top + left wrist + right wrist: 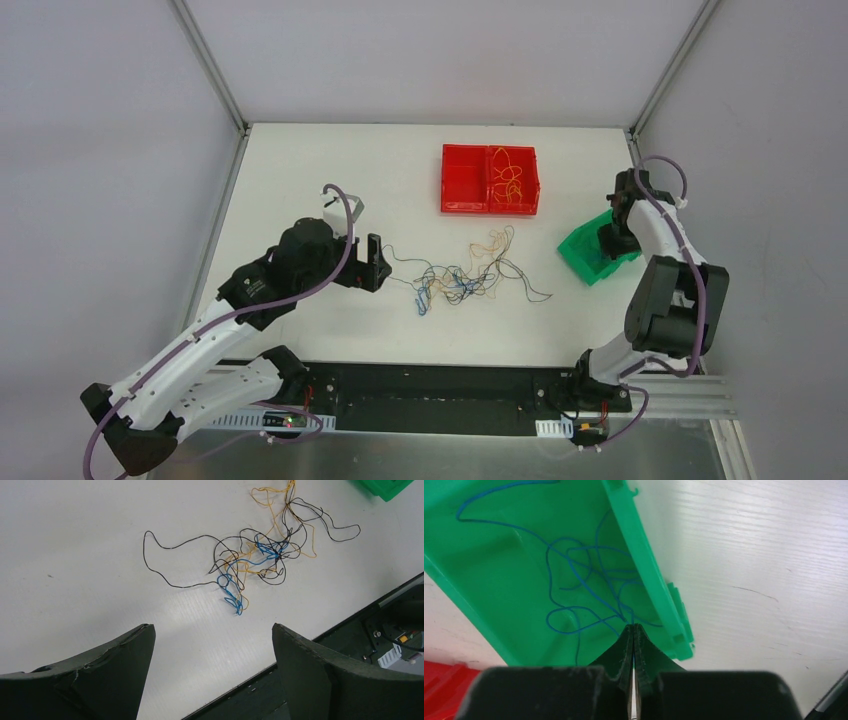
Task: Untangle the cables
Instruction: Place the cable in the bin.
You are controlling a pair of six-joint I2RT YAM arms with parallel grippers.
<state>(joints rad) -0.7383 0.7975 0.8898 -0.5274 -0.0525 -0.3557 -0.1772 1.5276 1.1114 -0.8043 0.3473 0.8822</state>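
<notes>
Three colours, one knot: the cables [468,272] sit mid-tabletop [300,170] as a loose clump of black, blue and yellow-orange strands, between the two arms and nearer the left one.
Already parted: a blue strand [574,580] curls inside the green bin [489,550] on the right; yellow loops [510,180] lie in the right-hand compartment of the red tray [465,208] at the far side.
Left fingers [115,665]: spread wide, holding nothing, hovering just short of the clump's left edge.
Right fingers [621,652]: pressed together inside the bin beside its rim, tips at the blue strand; whether they nip it cannot be told.
Step in hand, as judged: the left arm is lining up to take the next strand.
How to do it well: go for the long black tail [170,548] that runs clear of the clump. Pinch it near its free end and draw it out slowly and low, so the knot loosens rather than tightens. Stop if the whole clump drags.
Materials: wires hair-thin and springy, holding curls and kinks; tabletop white, matt, faintly ribbed; bin and tray smooth moulded plastic; fingers dark, wedge-shaped, rough-faced.
</notes>
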